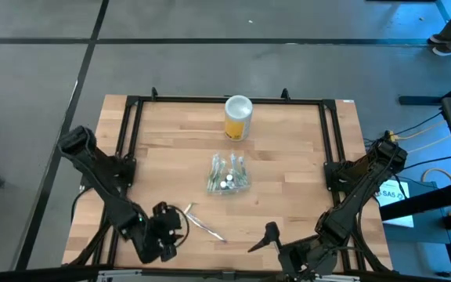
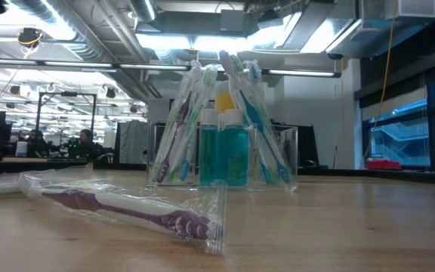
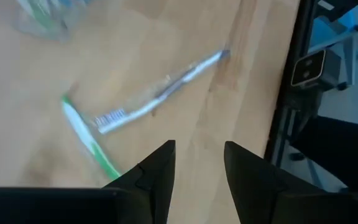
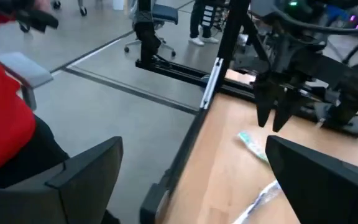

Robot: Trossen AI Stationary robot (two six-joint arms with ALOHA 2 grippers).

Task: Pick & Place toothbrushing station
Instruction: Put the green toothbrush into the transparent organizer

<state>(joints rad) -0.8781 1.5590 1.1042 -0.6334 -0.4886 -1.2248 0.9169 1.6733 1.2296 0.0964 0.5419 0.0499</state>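
Note:
The toothbrushing station (image 1: 227, 174) is a clear container in the middle of the table. It holds leaning wrapped toothbrushes and two teal bottles (image 2: 225, 155). A wrapped purple toothbrush (image 2: 127, 208) lies flat on the wood near the front edge, with a green one (image 3: 89, 140) beside it. My left gripper (image 1: 174, 227) hovers open above these two loose brushes, pointing steeply down, with only wood between its fingers (image 3: 199, 168). My right gripper (image 1: 263, 239) stands wide open at the front right, held nearly level, with nothing between its fingers (image 4: 194, 143).
A yellow canister with a white lid (image 1: 238, 117) stands behind the station, near the far edge. A black frame (image 1: 135, 117) runs along the table's left, right and far sides. Bare wood lies on either side of the station. A person in red (image 4: 2, 118) is on the near side of the table.

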